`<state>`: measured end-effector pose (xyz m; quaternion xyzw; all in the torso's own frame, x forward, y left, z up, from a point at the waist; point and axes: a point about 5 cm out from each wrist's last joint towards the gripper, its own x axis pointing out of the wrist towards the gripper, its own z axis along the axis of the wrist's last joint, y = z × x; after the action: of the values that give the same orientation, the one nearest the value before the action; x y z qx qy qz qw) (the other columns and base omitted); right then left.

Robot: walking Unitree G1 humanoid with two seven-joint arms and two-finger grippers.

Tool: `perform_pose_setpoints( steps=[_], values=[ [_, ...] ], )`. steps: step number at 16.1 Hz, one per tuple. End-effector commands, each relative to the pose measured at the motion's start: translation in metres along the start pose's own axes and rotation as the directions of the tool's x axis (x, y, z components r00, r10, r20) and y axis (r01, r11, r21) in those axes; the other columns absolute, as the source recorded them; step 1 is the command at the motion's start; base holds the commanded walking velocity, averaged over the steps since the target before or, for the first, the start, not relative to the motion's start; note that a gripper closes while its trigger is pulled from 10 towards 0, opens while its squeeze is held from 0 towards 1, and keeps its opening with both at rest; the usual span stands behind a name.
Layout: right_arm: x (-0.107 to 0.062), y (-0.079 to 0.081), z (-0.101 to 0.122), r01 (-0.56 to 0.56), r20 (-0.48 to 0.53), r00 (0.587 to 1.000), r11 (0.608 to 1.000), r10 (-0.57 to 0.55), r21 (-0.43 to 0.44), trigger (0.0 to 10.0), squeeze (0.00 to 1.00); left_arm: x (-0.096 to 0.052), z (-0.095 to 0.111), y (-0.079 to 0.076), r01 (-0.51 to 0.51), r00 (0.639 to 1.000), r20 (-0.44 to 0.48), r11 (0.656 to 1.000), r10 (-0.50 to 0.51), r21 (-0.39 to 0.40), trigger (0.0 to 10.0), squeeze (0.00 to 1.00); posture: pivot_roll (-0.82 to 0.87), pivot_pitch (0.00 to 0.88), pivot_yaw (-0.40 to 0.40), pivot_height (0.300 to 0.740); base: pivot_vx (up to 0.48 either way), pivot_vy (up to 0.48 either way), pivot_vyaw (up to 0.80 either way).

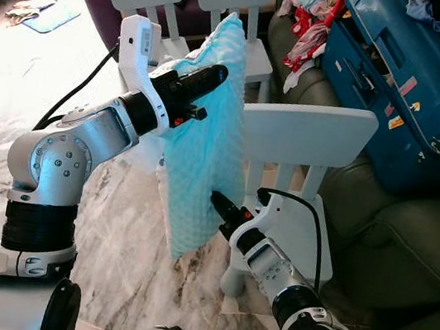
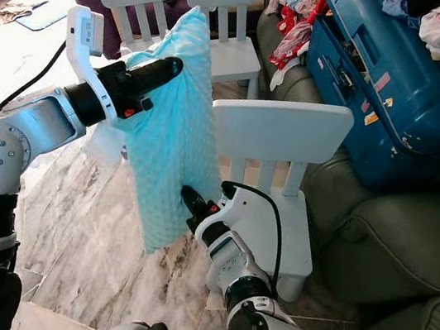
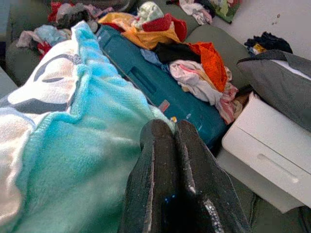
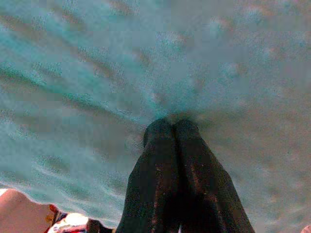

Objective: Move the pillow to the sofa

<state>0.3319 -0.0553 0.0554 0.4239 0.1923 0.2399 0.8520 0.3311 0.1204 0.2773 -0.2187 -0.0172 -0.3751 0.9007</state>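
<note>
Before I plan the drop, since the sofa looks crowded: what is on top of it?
A blue suitcase and heaped clothes lie on the green sofa. Cushions beneath them are covered.

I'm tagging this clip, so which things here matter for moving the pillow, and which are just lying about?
Job: pillow, left gripper, right gripper, both with jaws shut on it; sofa.
Lying about: blue suitcase, white chairs, scattered clothes.
</note>
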Motion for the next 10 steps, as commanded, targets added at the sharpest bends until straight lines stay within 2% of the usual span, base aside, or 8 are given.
perform_pose_setpoints(
  steps=[1,4,5,6,7,8,9,10],
  values=[
    [0.001,0.003,-0.023,0.006,-0.053,0.999,0.999,-0.004,0.037,0.0,0.00,-0.001,0.025,-0.004,0.002,0.996,0.088,0.998,-0.007,0.056,10.0,0.00,0.16,0.164,0.109,0.740,0.000,0.000,0.00],
    [-0.009,-0.014,-0.011,0.075,-0.030,0.997,0.997,-0.076,-0.034,0.0,0.00,0.006,0.047,-0.003,-0.020,0.987,0.159,0.995,0.004,0.099,10.0,0.00,0.15,0.154,0.107,0.740,0.000,0.000,0.00],
    [-0.012,-0.018,-0.007,0.099,-0.020,0.995,0.993,-0.101,-0.057,0.0,0.00,0.007,0.048,0.000,-0.034,0.986,0.167,0.994,0.017,0.099,10.0,0.00,0.14,0.153,0.109,0.740,0.000,0.000,0.00],
    [-0.015,-0.024,-0.001,0.126,0.002,0.992,0.990,-0.127,-0.068,2.2,0.00,0.007,0.048,0.002,-0.052,0.983,0.180,0.994,0.035,0.092,10.0,0.00,0.13,0.152,0.109,0.740,0.000,0.000,0.00],
    [-0.020,-0.030,0.007,0.154,0.030,0.988,0.985,-0.152,-0.074,2.1,0.00,0.008,0.047,0.005,-0.073,0.980,0.192,0.994,0.057,0.078,10.0,0.00,0.13,0.150,0.108,0.740,0.000,0.000,0.00],
    [-0.025,-0.036,0.012,0.176,0.048,0.984,0.982,-0.173,-0.071,8.0,0.16,0.009,0.045,0.005,-0.077,0.979,0.196,0.995,0.063,0.060,10.0,0.00,0.13,0.148,0.108,0.740,0.000,0.000,0.00],
    [-0.029,-0.041,0.016,0.191,0.066,0.980,0.979,-0.186,-0.067,10.0,1.00,0.010,0.044,0.005,-0.074,0.978,0.197,0.996,0.061,0.056,10.0,0.00,0.13,0.148,0.108,0.740,0.000,0.000,0.00],
    [-0.032,-0.045,0.020,0.208,0.080,0.976,0.976,-0.202,-0.069,10.0,1.00,0.011,0.044,0.004,-0.070,0.978,0.199,0.996,0.058,0.056,10.0,0.00,0.13,0.146,0.107,0.740,0.000,0.000,0.00]
  ],
)
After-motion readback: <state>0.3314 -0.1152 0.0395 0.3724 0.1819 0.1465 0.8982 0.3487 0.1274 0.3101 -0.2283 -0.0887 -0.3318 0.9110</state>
